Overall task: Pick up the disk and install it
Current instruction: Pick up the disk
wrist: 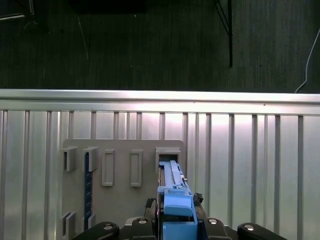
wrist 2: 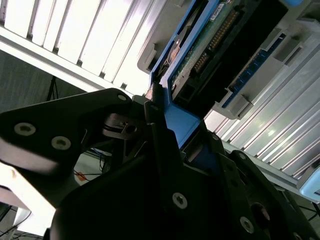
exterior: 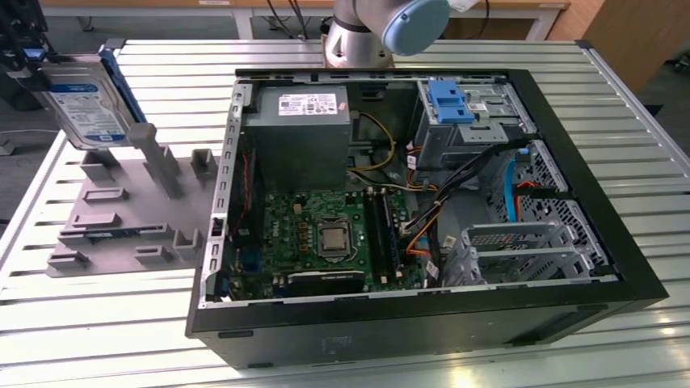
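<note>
At the exterior view's upper left the disk [exterior: 92,105] hangs above its grey rack [exterior: 119,218], the pincer [wrist: 174,204] clenched on it; we judge pick-up done, needing a carry to the computer.

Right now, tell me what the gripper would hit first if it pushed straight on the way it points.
The grey stand: the gripper, shut on the disk, points down at a slot in it. The disk's lower edge would probably meet it first; the gap is unclear.
</note>
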Controlling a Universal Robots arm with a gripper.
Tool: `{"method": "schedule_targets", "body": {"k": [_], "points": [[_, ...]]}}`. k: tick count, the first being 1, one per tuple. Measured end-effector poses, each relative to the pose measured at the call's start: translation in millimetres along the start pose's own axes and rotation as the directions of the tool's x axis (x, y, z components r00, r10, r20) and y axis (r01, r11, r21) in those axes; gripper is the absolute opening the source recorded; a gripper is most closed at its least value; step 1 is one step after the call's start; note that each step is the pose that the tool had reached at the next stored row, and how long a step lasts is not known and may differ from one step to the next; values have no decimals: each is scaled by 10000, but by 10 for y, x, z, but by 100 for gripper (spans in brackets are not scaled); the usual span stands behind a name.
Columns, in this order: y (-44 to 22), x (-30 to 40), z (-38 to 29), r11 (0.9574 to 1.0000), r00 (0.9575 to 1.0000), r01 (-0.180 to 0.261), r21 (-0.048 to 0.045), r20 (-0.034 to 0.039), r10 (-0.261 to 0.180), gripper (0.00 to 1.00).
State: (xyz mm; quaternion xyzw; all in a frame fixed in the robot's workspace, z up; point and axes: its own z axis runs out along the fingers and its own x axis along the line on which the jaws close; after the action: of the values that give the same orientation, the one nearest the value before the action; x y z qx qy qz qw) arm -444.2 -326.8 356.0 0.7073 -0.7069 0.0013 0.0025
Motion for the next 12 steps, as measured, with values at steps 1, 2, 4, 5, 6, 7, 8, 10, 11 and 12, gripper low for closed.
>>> {"method": "schedule_targets", "body": {"k": [1,2,4,5,6,7,8,10,11,12], "points": [[0,0,-7,10000,10000,-1,-1,-1,1,36],[0,0,-15,10000,10000,-1,-2,-1,1,36],[0,0,-31,10000,10000,-2,-1,0,2,36],[0,0,-42,10000,10000,-3,-1,0,3,36],[0,0,-58,10000,10000,-4,-2,-1,4,36],[0,1,-74,10000,10000,-5,-1,0,5,36],[0,1,-91,10000,10000,-7,0,-1,7,36],[0,1,-123,10000,10000,-10,-1,0,10,36],[0,1,-139,10000,10000,-10,-1,-1,10,36],[0,1,-154,10000,10000,-11,-1,-1,11,36]]}}
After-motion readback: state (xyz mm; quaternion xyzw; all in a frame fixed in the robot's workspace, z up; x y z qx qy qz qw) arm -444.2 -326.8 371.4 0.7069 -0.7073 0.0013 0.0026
